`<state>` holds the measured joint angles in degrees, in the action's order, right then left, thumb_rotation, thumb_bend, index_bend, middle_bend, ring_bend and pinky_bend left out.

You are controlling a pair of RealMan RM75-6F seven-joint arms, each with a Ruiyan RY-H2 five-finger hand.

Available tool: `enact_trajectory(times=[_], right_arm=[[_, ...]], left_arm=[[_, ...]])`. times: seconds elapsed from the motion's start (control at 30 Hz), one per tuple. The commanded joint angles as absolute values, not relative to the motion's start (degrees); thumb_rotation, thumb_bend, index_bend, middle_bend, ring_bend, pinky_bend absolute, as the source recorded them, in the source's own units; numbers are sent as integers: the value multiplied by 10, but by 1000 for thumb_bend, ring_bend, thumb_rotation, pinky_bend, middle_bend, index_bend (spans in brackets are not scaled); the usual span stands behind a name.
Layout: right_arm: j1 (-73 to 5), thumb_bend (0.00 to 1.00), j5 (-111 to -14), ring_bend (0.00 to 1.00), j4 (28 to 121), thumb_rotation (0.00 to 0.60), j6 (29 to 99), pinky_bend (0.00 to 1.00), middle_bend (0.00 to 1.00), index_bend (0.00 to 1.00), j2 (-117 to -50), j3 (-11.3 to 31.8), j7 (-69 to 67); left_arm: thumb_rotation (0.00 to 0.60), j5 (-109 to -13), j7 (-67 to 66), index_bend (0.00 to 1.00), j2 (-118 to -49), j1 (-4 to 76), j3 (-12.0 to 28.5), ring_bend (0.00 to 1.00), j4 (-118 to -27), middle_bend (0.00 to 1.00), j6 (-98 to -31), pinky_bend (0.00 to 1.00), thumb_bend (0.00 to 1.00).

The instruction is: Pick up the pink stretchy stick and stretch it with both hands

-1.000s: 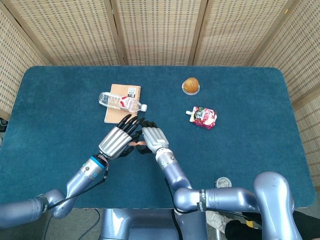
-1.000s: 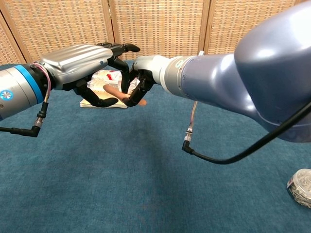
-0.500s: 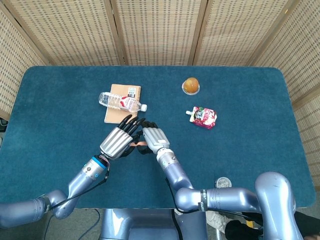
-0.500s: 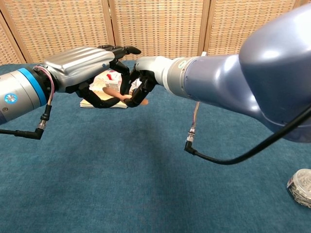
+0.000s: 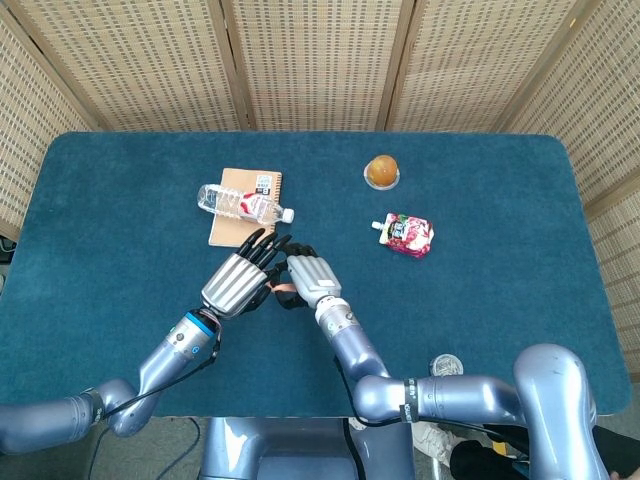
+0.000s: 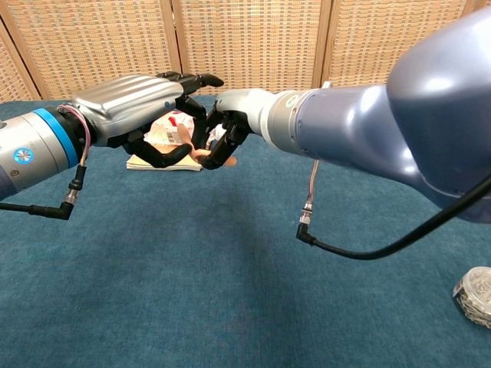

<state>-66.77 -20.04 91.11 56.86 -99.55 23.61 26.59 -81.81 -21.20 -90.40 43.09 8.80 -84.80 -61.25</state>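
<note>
The pink stretchy stick [image 5: 281, 290] is held above the table between my two hands, and only short pink bits [image 6: 205, 156] show between the black fingers. My right hand [image 5: 308, 279] [image 6: 230, 119] grips its right end, with a pink tip poking out below the fingers. My left hand [image 5: 238, 282] [image 6: 138, 107] faces it, its fingers curled under and around the stick's left end, which sticks up between them. The two hands' fingertips nearly touch.
A clear water bottle [image 5: 243, 203] lies across a tan notebook [image 5: 230, 230] just beyond the hands. An orange round item in a dish [image 5: 381, 171] and a pink pouch [image 5: 407, 234] sit further right. A small clear round object [image 5: 446, 366] lies at the near edge.
My left hand's fingers have curled further around the stick, bending its left part upward. Both hands have stayed almost in place.
</note>
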Motion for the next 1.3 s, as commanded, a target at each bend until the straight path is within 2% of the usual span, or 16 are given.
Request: enact_trajectory(times=[0.03,0.57,1.3], right_arm=[[-667,607,-201,0,912,600,569,0,193,654,-994,236,265],[-657,608,-206,0,919,600,568,0,195,658,-977,234,255],[-631,610,-214,0,938,600,579,0,196,665,-936,223,245]], left_arm=[[600,-817,-214,605,-904,432,88,0,-848,0,-612,0,526],[600,-809,-227,717,-892,436,95,0,-853,0,-615,0,538],[600,-800,-195,730,-845,409,88,0,-827,0,-641,0,545]])
